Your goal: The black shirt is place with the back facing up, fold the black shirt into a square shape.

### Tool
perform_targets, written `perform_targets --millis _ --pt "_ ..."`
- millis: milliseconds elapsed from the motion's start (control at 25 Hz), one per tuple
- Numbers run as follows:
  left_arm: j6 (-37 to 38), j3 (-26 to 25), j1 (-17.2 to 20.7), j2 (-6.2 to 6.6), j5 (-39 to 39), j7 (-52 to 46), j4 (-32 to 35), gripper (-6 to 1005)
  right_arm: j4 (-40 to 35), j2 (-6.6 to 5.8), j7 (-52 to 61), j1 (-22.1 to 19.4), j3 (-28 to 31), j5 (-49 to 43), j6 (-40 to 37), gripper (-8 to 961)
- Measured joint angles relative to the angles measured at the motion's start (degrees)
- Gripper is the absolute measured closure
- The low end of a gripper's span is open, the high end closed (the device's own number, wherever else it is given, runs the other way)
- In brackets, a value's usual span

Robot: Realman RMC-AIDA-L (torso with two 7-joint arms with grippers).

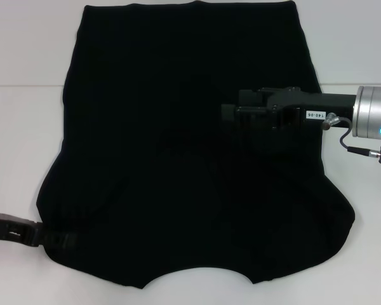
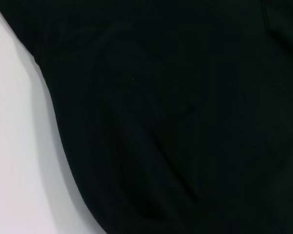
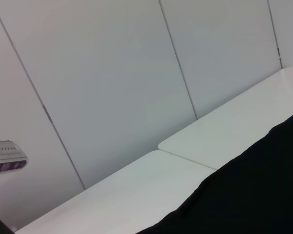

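R gripper (image 1: pixel 232 114) hovers over black shirt (image 1: pixel 178 190); jaws are open. L gripper (image 1: pixel 63 240) at shirt's near-left edge, touching cloth, opening unclear.

My right arm (image 1: pixel 371 113) ends in a silver cylindrical wrist with a glowing cyan ring and a thin looping cable; beside the cylinder, its black blocky right gripper (image 1: pixel 254 115) bears a small white label. My left gripper (image 1: pixel 25 231) is black.
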Motion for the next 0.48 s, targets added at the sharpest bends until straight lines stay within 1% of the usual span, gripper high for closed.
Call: perform_targets --millis 240,480 --pt "-0.5 -0.1 -0.2 0.10 0.0 -0.1 0.0 165 0.0 0.00 0.0 0.0 0.0 0.0 0.0 194" --pt "-1.8 -0.5 -0.3 0.68 0.2 -0.7 -0.7 325 0.0 -0.08 -0.2 0.0 0.0 0.2 -0.1 194"
